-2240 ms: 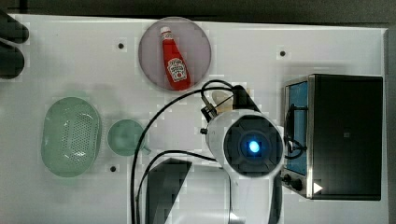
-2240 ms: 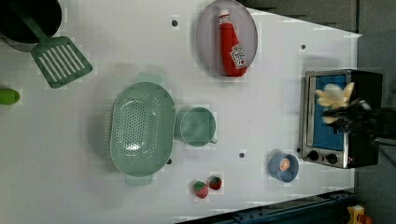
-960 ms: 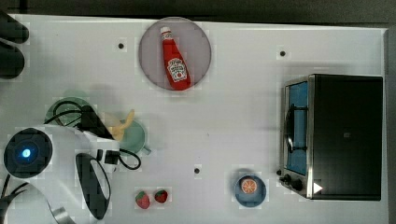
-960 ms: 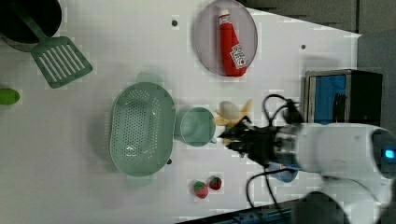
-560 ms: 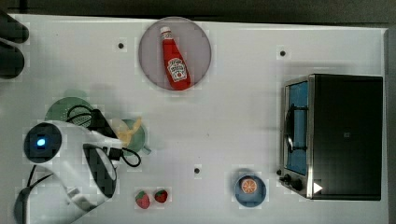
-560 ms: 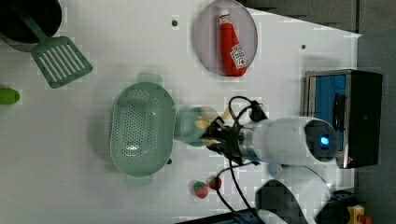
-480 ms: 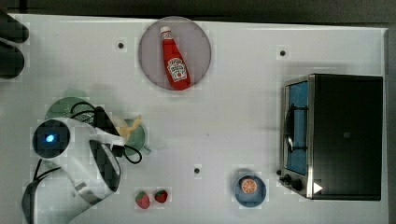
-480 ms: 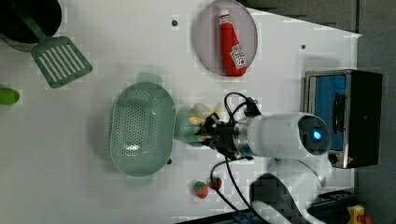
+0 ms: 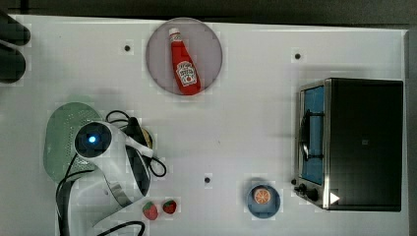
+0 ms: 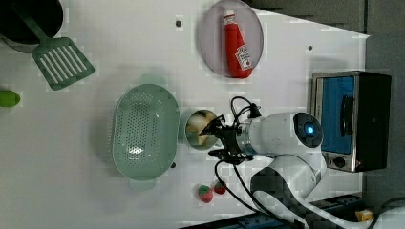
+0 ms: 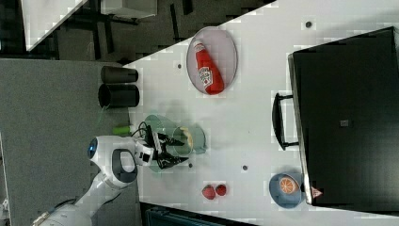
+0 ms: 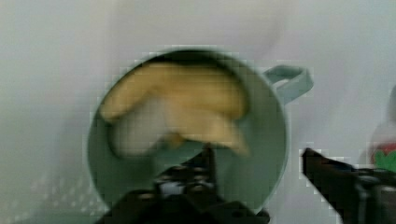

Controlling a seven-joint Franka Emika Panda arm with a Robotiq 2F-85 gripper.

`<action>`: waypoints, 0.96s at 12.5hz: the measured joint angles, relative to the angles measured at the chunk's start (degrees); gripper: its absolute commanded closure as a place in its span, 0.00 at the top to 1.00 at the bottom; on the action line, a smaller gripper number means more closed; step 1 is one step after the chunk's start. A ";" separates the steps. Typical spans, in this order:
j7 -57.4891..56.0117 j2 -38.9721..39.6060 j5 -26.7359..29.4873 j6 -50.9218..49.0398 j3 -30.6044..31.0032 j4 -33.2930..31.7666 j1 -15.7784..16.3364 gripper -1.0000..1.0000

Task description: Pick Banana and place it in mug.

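The teal mug (image 12: 116, 177) stands upright with the pale banana (image 12: 187, 98) lying curved inside it, touching neither finger. My gripper (image 12: 258, 151) hovers just above the rim and is open, with one dark finger (image 12: 205, 163) over the mug's mouth and the other outside the wall. In the left view the mug (image 10: 187, 134) sits right of the basket with the banana (image 10: 201, 123) in it, and the gripper (image 10: 215, 139) is at its right rim. The right view shows the mug (image 11: 196, 139), the banana (image 11: 185, 135) and the gripper (image 11: 171, 150) beside them.
A pale green oval basket (image 10: 143, 131) touches the mug's side. Two strawberries (image 9: 160, 209) lie near the front edge. A ketchup bottle (image 9: 184, 66) rests on a grey plate. A toaster oven (image 9: 351, 142), a blue bowl with an orange slice (image 9: 263, 199) and a spatula (image 10: 59, 59) stand further off.
The arm swung from beside the oven across to the mug, carrying the banana. The banana has left the fingers and now lies inside the mug.
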 measured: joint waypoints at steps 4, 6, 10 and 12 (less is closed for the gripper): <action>0.34 -4.65 -0.55 2.52 -0.01 0.45 0.27 1.00; 0.34 -7.92 -0.28 4.50 -0.64 2.13 1.10 1.00; 0.06 -15.74 -0.59 -3.33 -2.52 4.70 0.95 1.00; -5.01 -21.03 -0.42 -15.75 -4.27 5.60 0.25 1.00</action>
